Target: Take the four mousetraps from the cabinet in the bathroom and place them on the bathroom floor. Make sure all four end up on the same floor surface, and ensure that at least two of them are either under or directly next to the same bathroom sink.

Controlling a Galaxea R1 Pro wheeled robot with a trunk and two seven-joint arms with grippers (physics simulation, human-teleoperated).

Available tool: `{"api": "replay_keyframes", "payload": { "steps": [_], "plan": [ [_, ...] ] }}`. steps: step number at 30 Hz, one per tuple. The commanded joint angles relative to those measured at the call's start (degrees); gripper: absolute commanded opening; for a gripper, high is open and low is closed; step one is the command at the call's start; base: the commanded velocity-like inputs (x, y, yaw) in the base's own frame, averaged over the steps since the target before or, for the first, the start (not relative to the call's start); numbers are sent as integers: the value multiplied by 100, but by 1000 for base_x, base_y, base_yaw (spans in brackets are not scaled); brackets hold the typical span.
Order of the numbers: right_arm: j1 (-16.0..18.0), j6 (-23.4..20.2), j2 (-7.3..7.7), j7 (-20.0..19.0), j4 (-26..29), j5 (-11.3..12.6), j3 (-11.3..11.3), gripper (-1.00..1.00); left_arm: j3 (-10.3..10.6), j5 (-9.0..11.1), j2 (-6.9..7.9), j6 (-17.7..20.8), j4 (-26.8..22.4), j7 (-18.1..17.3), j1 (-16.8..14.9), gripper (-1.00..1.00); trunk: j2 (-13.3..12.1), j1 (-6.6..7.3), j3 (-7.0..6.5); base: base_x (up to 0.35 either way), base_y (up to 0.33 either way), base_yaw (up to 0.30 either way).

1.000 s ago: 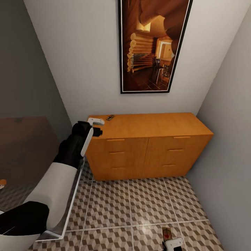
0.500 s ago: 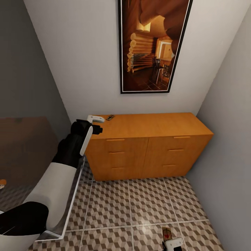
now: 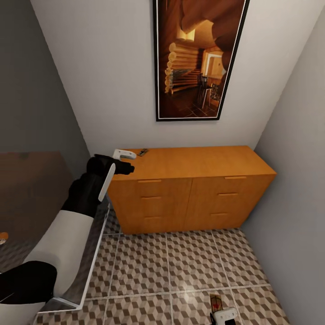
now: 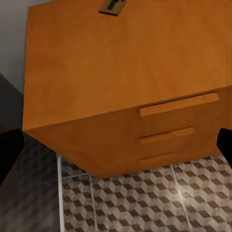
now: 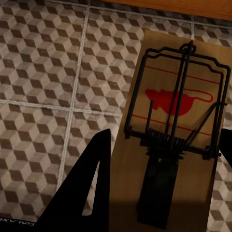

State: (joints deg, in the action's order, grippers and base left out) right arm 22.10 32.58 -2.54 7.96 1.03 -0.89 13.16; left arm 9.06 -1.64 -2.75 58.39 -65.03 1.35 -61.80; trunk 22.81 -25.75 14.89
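At the left rear corner of the cabinet (image 3: 189,185) top, a mousetrap (image 3: 142,152) is seen lying flat near the wall, with the left end effector (image 3: 124,154) raised just beside it, not touching it. In the left wrist view the same mousetrap (image 4: 112,6) lies at the far edge of the cabinet (image 4: 121,67) top, and the dark fingertips (image 4: 8,154) are spread wide with nothing between them. At the bottom edge of the head view, the right end effector (image 3: 224,316) is seen low over the bathroom floor (image 3: 149,266), with a second mousetrap (image 3: 215,302) at its tip. In the right wrist view this mousetrap (image 5: 169,145) is seen between the dark fingers (image 5: 82,193), above the patterned tiles (image 5: 48,96); whether it is gripped cannot be told. A framed picture (image 3: 198,58) is hung on the wall above the cabinet.
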Motion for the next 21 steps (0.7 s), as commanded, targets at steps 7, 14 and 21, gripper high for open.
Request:
{"api": "replay_keyframes", "payload": {
  "steps": [7,14,21],
  "plan": [
    [5,11,-1,30,-7,1,47,-100,95,-12,33,23,14,-3,-7,100,11,-3,11,154,0,0],
    [5,11,-1,25,-11,1,47,-100,140,-12,45,22,16,-4,-7,100,11,-3,11,249,0,0],
    [5,11,7,-110,-15,1,47,-100,203,-12,48,19,16,-3,-7,100,11,-3,11,246,0,0]
  ]
}}
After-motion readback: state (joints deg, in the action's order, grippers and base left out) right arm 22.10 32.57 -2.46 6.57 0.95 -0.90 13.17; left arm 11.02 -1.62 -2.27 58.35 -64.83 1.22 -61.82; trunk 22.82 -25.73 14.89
